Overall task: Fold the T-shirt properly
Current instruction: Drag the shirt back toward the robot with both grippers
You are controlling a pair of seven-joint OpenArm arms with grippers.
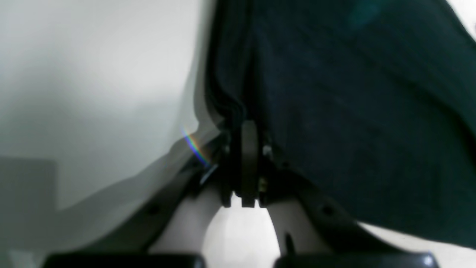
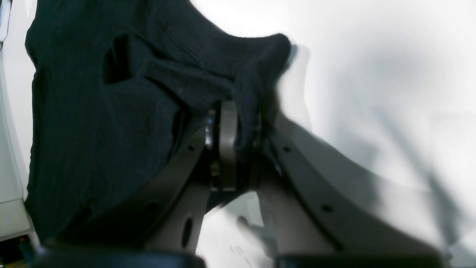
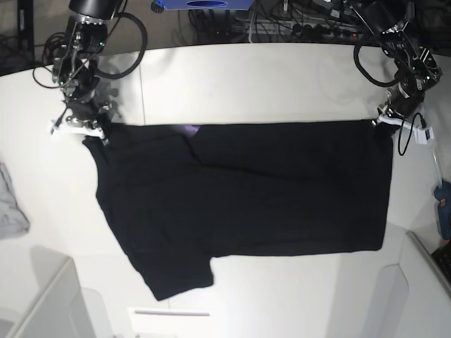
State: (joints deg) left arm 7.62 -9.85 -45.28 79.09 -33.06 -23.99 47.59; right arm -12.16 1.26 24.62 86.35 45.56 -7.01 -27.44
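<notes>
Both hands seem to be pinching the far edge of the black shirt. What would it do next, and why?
Probably hold that edge up and draw it toward the far side, to stretch the shirt. The left hand and right hand each clamp a far corner of the T-shirt, which is already folded in half lengthwise.

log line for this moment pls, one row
step: fold under way | left gripper: shut on T-shirt corner | right gripper: shut on T-shirt corner | shirt: folded in half lengthwise, far edge held up

White table (image 3: 268,77): black T-shirt (image 3: 268,190) folded in half; grey cloth (image 3: 10,204) at edge.
</notes>
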